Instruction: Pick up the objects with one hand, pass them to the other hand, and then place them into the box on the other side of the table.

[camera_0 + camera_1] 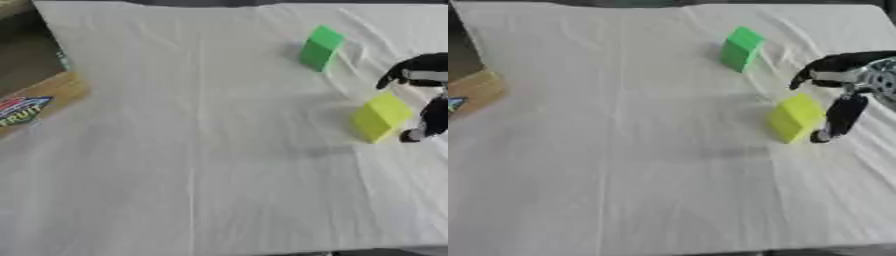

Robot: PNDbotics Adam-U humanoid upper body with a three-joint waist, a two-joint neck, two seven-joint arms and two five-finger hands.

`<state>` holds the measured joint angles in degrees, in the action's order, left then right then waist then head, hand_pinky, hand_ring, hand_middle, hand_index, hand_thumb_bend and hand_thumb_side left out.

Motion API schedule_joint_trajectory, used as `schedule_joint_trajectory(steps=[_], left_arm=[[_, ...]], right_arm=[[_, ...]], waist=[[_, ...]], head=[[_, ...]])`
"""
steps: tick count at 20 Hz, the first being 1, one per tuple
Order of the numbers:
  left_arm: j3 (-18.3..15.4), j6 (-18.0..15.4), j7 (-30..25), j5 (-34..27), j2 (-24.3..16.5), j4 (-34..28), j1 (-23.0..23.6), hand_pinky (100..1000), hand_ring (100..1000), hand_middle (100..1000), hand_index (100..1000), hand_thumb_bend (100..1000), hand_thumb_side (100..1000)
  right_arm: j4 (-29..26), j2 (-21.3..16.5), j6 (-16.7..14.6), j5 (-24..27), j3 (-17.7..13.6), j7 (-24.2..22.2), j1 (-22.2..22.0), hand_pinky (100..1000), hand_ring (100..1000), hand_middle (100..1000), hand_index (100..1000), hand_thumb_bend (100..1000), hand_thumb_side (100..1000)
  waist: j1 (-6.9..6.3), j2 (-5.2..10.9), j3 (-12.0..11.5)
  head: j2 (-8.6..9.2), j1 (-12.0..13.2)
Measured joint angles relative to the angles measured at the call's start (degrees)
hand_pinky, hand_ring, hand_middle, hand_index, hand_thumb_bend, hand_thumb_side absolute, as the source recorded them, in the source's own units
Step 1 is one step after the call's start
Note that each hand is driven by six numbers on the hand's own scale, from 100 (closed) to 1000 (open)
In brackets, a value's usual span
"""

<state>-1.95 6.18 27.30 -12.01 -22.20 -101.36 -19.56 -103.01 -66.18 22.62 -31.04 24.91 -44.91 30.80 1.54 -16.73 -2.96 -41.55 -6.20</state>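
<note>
One hand, the robot's black right hand [846, 87], is seen at the right edge of the white cloth-covered table [640, 165], its fingers [839, 119] and thumb spread apart and holding nothing. A yellow block [795, 118] sits just beside the fingertips, towards the table's middle; contact cannot be judged. Beyond the hand, farther up the cloth, a green block [320, 47] is set apart. Far across from the hand, a printed cardboard box [35, 102] is placed at the opposite edge.
</note>
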Motion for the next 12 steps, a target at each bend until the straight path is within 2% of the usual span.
schedule_joint_trajectory(steps=[12], left_arm=[[0.0,0.1,-0.3,-0.1,0.0,0.0,-0.1,456,791,670,790,200,878]], right_arm=[[4.6,2.8,-1.4,-1.9,1.7,-0.5,2.7,1000,912,919,896,550,100]], waist=[[-0.02,-0.31,-0.2]], head=[[0.44,0.0]])
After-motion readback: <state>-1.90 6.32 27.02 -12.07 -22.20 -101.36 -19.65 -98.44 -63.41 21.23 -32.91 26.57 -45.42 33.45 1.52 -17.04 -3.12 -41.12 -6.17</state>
